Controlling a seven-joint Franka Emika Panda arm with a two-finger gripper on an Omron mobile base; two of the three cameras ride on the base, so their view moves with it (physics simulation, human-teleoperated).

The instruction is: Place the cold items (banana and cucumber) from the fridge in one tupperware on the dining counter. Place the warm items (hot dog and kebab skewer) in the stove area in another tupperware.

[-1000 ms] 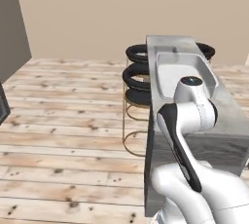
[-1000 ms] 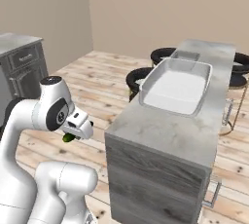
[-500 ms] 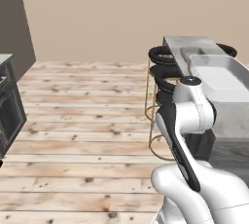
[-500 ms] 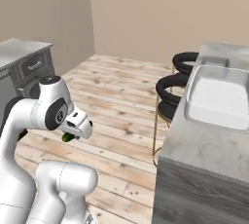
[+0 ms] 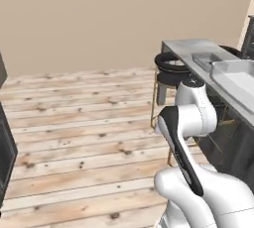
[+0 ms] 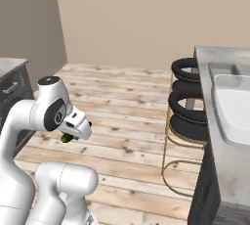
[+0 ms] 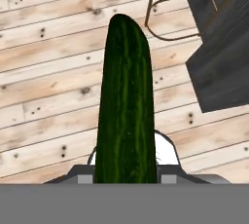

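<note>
The gripper (image 6: 68,136) is clamped on 1 end of the cucumber (image 7: 125,101) (stiff, smooth-skinned, probably slippery), which sticks out lengthwise.

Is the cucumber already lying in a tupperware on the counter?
No, the cucumber juts from the end effector above bare wooden floor.

The cucumber (image 7: 125,106) is dark green with paler green streaks running lengthwise. The floor (image 5: 84,123) is pale wood planks with dark knots. The wall (image 6: 146,13) is plain beige. The counter (image 5: 198,48) top is mottled grey over a dark charcoal side. The stools (image 6: 188,101) have black seats on thin brass-coloured frames. The tupperware (image 6: 234,106) is whitish grey.
</note>
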